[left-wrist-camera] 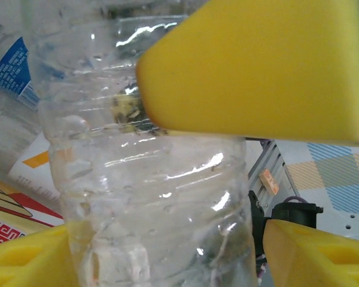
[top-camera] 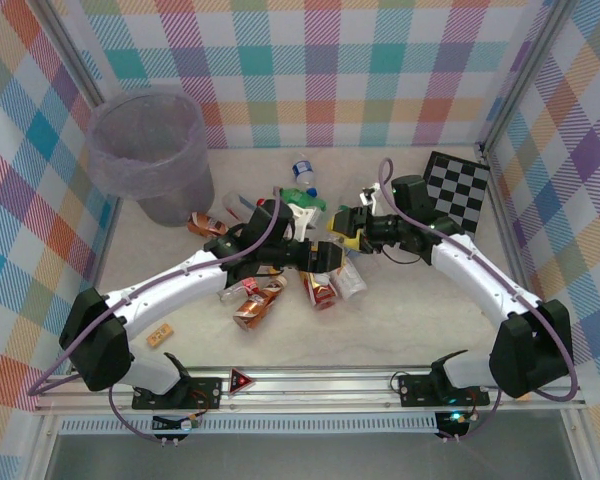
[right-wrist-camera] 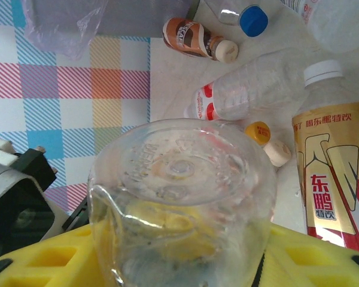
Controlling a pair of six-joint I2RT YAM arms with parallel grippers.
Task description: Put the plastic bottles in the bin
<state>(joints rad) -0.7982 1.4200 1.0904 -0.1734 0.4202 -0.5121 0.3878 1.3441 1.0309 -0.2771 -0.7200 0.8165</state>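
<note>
Since the clear bottle (right-wrist-camera: 179, 197) sits over the middle of the worktop (top-camera: 400, 330) with both arms on it, we judge the step to be a handover from right to left. The right gripper (right-wrist-camera: 179, 260) pinches it, yellow pads (right-wrist-camera: 48, 257) on both flanks. The left gripper (left-wrist-camera: 167, 257) straddles the body; one pad touches and the other looks just shy, so we cannot tell whether it bites. We should squeeze firmly with the left before the right lets go, as thin plastic slips and buckles. We then lift clear of the pile of bottles (top-camera: 270, 290) and carry to the bin (top-camera: 160, 190) at the far left corner, releasing above its rim.
</note>
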